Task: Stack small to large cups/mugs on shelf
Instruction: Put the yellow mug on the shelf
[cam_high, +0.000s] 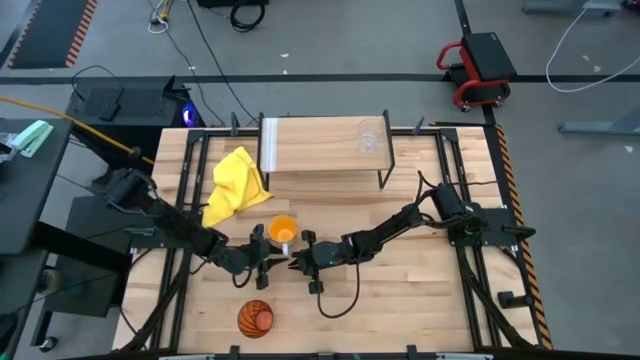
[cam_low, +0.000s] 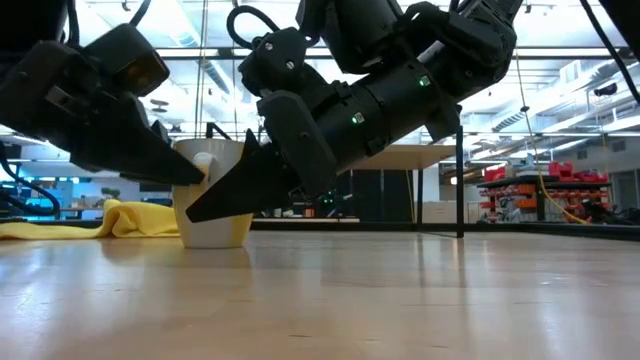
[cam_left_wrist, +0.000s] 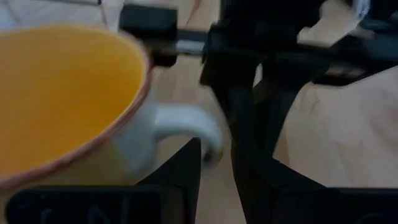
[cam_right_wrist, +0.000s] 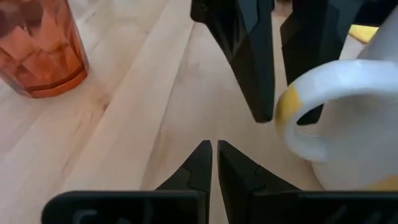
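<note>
Orange mug (cam_high: 283, 230), white handle, upright

The orange mug (cam_high: 283, 230) with its white handle is standing upright on the bench, mid-front. The ribbed brown-orange tumbler (cam_high: 255, 319) is sitting near the front edge. The clear cup (cam_high: 368, 136) is resting upright on the light-wood shelf (cam_high: 315, 148) behind.

Two dark, matte-black arms built of blocky jointed segments are seen. Black cables are looped along the right arm, and one curls beside its wrist. Small green lights are shown on the right arm's housing. Each claw, the left claw (cam_high: 262, 262) and the right claw (cam_high: 297, 258), is formed of two black wedge-shaped fingers tapering to points.
</note>
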